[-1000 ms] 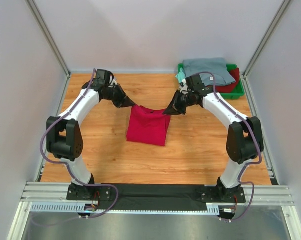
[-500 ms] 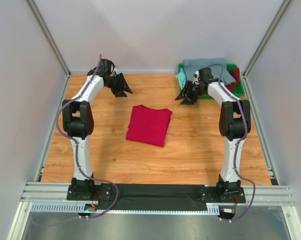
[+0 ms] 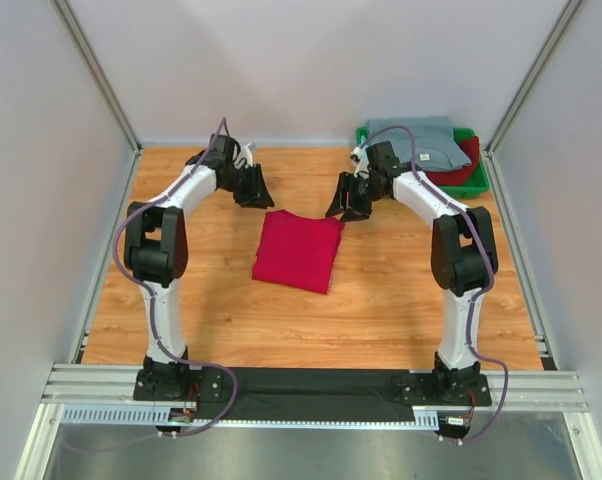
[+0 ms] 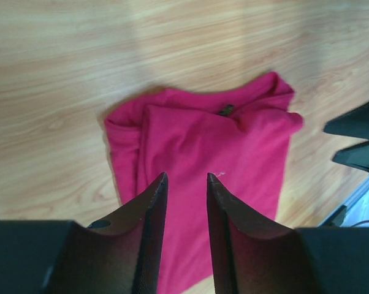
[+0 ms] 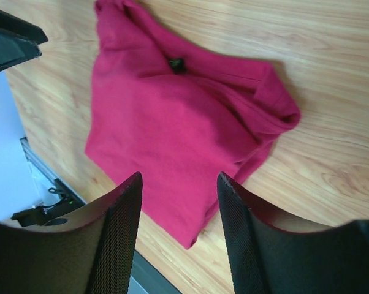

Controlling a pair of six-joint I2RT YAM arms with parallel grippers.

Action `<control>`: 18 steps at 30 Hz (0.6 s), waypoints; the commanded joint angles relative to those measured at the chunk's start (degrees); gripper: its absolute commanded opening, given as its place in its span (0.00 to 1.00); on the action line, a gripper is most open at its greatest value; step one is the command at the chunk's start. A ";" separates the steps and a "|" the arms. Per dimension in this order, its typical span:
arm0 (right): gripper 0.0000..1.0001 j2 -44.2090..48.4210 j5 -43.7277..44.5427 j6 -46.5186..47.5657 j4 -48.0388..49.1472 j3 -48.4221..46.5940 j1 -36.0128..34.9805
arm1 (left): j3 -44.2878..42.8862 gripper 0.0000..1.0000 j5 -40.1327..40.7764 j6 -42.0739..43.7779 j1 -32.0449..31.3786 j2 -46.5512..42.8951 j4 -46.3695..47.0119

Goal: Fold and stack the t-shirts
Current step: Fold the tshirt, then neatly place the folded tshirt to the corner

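Observation:
A crimson-red t-shirt (image 3: 298, 250) lies folded in a rough rectangle on the wooden table; it also shows in the left wrist view (image 4: 215, 141) and the right wrist view (image 5: 178, 128). My left gripper (image 3: 255, 192) hovers above and behind its far left corner, open and empty (image 4: 186, 176). My right gripper (image 3: 347, 205) hovers above its far right corner, open and empty (image 5: 179, 176). A grey-blue t-shirt (image 3: 417, 140) lies on a darker red one (image 3: 463, 165) in the green tray (image 3: 479, 186). A bit of mint-green cloth (image 3: 360, 152) shows at the tray's left end.
The green tray stands at the table's back right corner. White walls and aluminium posts (image 3: 103, 90) enclose the table on three sides. A black strip and metal rail (image 3: 311, 385) run along the near edge by the arm bases.
A second ago both grippers were at the red t-shirt's far corners. They let go, rose and drew back, and now have come back toward the shirt. The shirt lies flat.

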State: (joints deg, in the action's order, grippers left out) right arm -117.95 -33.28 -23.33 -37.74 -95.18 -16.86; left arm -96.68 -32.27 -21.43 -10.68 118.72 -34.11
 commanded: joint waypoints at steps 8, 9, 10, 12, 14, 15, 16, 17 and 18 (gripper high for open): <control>0.53 -3.16 4.62 4.26 -3.22 -1.06 0.25 | -6.94 0.43 9.06 0.70 -3.91 8.11 -0.34; 0.53 -3.51 4.54 4.26 -3.05 -1.15 0.25 | -6.85 0.44 9.76 0.25 -4.00 8.55 -0.43; 0.53 -3.77 4.28 4.26 -3.05 -1.33 0.25 | -6.59 0.44 9.77 -0.01 -4.17 8.72 -0.17; 0.53 -4.92 4.10 4.09 -3.66 -2.29 0.16 | -6.67 0.45 9.86 -0.63 -4.44 9.69 0.62; 0.53 -5.27 4.27 4.17 -3.66 -2.73 -0.01 | -7.64 0.45 9.25 -0.54 -4.61 10.65 0.36; 0.53 -5.45 4.53 4.26 -3.66 -2.65 -0.01 | -7.90 0.45 9.07 -0.63 -4.53 11.18 0.44; 0.53 -5.45 4.62 4.09 -3.40 -2.65 -0.01 | -8.25 0.45 8.98 -0.63 -4.70 11.45 0.45; 0.53 -5.53 4.80 3.91 -3.22 -2.65 -0.01 | -8.52 0.45 9.07 -0.63 -4.70 11.62 0.45; 0.53 -5.80 4.80 4.00 -3.22 -3.08 0.07 | -8.78 0.43 9.07 -0.72 -4.70 11.89 0.36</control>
State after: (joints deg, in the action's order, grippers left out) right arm -123.20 -29.39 -20.47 -41.34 -95.66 -16.64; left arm -102.89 -23.81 -21.85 -15.40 129.75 -34.79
